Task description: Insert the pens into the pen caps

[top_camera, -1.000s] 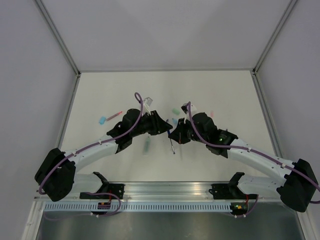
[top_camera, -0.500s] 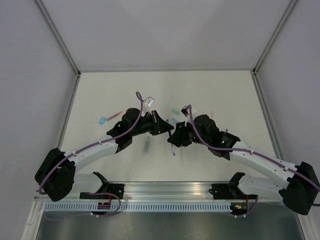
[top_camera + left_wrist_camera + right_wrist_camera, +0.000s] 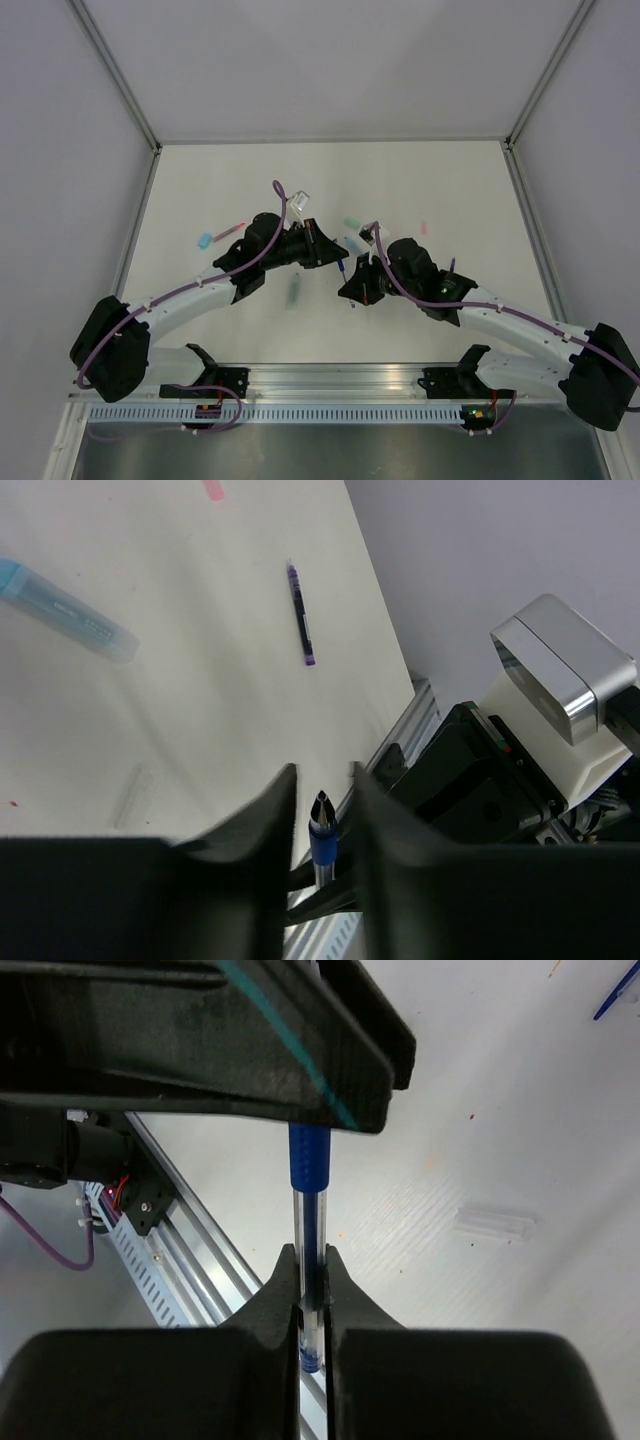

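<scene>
Right pincer (image 3: 311, 1260): clenched on the clear barrel of the blue pen (image 3: 308, 1160), held above the middle of the counter (image 3: 450, 180).
Pen axis: runs straight from the right pincer to the left one, dark tip leading.
Left pincer (image 3: 322, 775): released, its fingers flanking the tip with a gap on each side.
Light blue cap (image 3: 60, 610): lying flat on the counter, well apart from the tip.
Next call: the left arm is nearer and is opening around the tip end.

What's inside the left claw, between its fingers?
A blue pen pokes its dark tip up between the fingers of the left claw, a gap on each side. Its shaft is mostly hidden below; the right wrist view shows the right claw clamping it.
</scene>
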### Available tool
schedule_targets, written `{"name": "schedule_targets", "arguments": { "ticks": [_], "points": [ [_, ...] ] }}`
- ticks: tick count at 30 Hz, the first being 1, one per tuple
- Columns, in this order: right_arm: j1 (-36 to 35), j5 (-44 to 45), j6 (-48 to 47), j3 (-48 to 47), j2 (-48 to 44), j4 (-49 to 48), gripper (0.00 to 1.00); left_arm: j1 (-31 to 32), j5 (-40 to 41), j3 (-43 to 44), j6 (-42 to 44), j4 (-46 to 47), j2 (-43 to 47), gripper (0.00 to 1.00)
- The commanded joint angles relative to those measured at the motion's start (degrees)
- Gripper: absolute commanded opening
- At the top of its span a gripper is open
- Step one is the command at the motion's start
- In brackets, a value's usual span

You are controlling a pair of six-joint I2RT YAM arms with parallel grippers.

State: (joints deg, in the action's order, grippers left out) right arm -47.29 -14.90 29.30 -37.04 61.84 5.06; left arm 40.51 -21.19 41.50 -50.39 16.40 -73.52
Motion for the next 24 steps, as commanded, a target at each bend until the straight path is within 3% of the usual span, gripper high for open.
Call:
{"name": "schedule_targets", "arguments": {
  "ticks": [1, 2, 3, 4, 5, 10, 14, 24],
  "points": [
    [-0.17, 2.84, 0.14, 0.13, -1.55, -1.82, 0.00, -0.17, -0.79, 3.85, 2.66, -3.28, 0.04, 0.44],
    [0.00, 7.03, 0.32, -1.44, -2.25, 0.80, 0.00, -0.08, 0.78, 6.03, 4.67, -7.57, 0.47, 0.63],
    [-0.08, 9.51, 0.32, -1.46, -2.52, 2.39, 0.00, -0.08, 1.84, 6.05, 5.82, -7.61, 0.48, 0.63],
    [0.00, 12.06, 0.23, -2.24, -2.69, 4.24, 0.00, -0.17, 2.99, 6.92, 7.14, -12.49, 0.91, 0.71],
    [0.09, 14.26, 0.23, -3.73, -2.87, 5.74, 0.00, -0.17, 5.78, 9.11, 9.41, -15.23, 1.01, 0.73],
    [2.02, 24.72, 1.02, -5.41, -3.48, 11.29, 0.00, -1.40, 12.92, 15.88, 13.82, -26.85, 0.48, 0.75],
    [3.95, 28.42, 1.72, -4.01, -5.15, 11.29, 0.00, -1.58, 18.02, 24.40, 18.03, -35.11, -5.57, 0.73],
    [7.65, 28.34, 0.24, -2.07, -13.76, 10.58, 0.00, -1.40, 24.62, 46.91, 22.70, -52.42, -34.64, 0.60]
  ]
}}
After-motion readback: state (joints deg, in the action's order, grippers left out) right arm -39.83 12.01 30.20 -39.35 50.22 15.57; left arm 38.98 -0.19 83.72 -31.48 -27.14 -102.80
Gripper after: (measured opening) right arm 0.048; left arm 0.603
